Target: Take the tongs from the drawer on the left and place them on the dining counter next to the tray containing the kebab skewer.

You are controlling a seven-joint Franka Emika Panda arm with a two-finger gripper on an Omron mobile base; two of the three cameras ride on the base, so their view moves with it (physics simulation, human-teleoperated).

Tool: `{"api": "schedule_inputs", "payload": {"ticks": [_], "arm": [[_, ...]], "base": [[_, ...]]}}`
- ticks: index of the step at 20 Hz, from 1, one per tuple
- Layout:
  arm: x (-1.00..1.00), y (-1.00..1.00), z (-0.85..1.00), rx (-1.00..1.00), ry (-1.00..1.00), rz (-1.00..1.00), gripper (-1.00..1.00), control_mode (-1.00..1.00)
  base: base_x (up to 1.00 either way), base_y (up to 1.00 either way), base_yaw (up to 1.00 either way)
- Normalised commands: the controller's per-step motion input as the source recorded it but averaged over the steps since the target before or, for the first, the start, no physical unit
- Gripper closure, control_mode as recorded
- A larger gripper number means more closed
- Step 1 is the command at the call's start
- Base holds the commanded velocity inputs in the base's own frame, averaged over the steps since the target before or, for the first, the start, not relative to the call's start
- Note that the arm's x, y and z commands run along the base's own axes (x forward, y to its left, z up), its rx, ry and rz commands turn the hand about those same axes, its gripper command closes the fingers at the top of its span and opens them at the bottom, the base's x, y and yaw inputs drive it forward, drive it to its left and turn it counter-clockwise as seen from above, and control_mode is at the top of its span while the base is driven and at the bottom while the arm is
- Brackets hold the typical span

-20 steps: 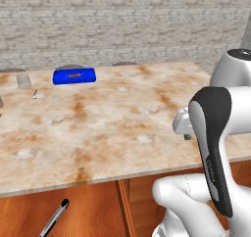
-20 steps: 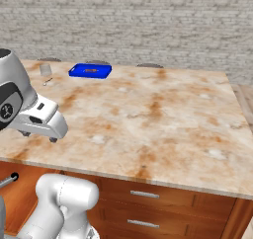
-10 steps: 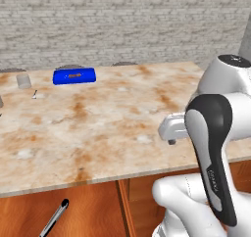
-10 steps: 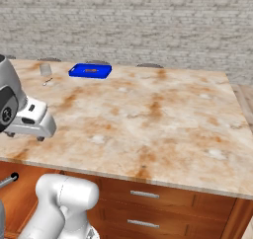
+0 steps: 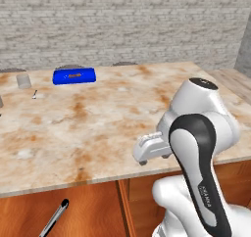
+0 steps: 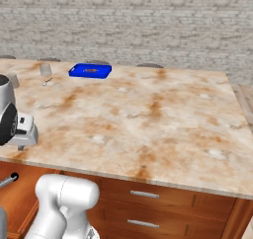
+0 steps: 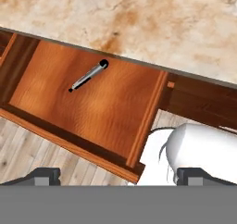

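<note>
Dining counter (image 5: pixel 98 128): fills mid frame, broad bare marble.
Drawer (image 7: pixel 106 112): open, centre of hand view, tongs (image 7: pixel 88 76) lying alone inside.
Tray (image 5: pixel 74 76): upper left, kebab skewer (image 5: pixel 74 75) inside.
Gripper (image 7: pixel 118 176): jaws wide, holding nothing.

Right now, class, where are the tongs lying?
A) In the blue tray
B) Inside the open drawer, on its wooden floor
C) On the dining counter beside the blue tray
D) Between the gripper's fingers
B: the hand view shows the tongs lying loose on the bare wood inside the open drawer, below the dining counter edge.
</note>
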Motion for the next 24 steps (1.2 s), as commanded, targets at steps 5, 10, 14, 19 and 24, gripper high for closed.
{"api": "schedule_inputs", "payload": {"ticks": [5,10,14,19,24], "arm": [[0.0,0.77,-0.14,0.0,0.0,0.15,-1.0,-1.0],[0.01,0.54,-0.01,-0.13,0.01,0.0,-1.0,-1.0],[0.01,0.39,-0.15,-0.13,0.0,-0.05,-1.0,-1.0],[0.19,0.42,-0.43,-0.05,0.07,-0.02,-1.0,-1.0],[0.38,0.36,-0.68,0.01,0.15,0.0,-1.0,-1.0]], "base": [[0.0,0.0,0.0],[0.0,0.0,0.0],[0.0,0.0,0.0],[0.0,0.0,0.0],[0.0,0.0,0.0]]}}
